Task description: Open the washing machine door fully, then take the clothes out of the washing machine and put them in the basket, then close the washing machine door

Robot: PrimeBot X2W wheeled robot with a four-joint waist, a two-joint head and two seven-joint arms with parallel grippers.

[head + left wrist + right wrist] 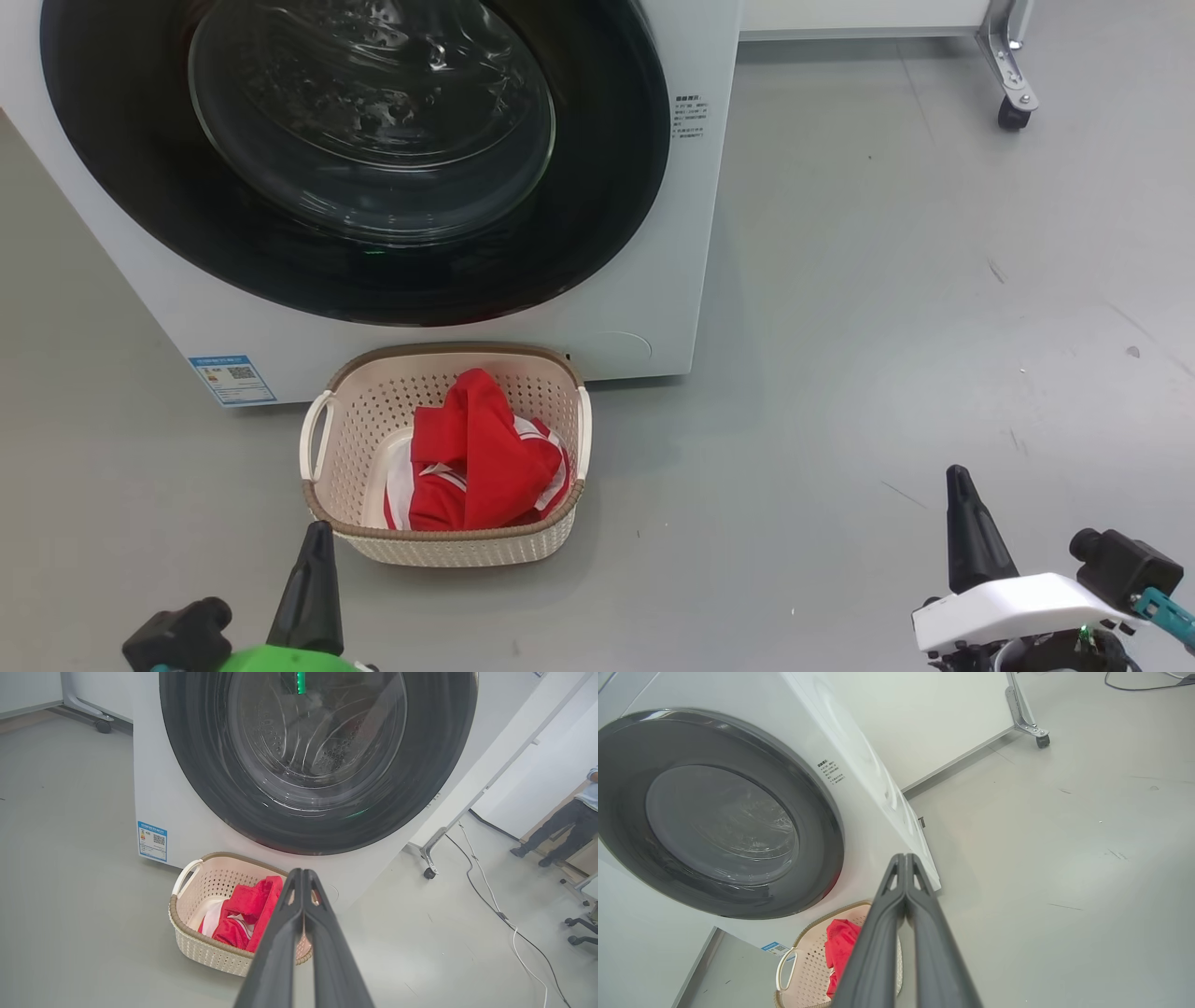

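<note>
Your left fingers [313, 560] and right fingers [966, 523] hung pressed shut and empty, short of the door [355, 280], which sat closed on the washer [653, 308]. The clothes [471, 457] lay heaped in the basket [448, 551] on the floor [840, 373] just before it: soft, light fabric, probably best pinched at a raised fold.

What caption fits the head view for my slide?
Washing machine door closed, red clothes in the cream basket in front, left claw and right claw shut and empty.
</note>
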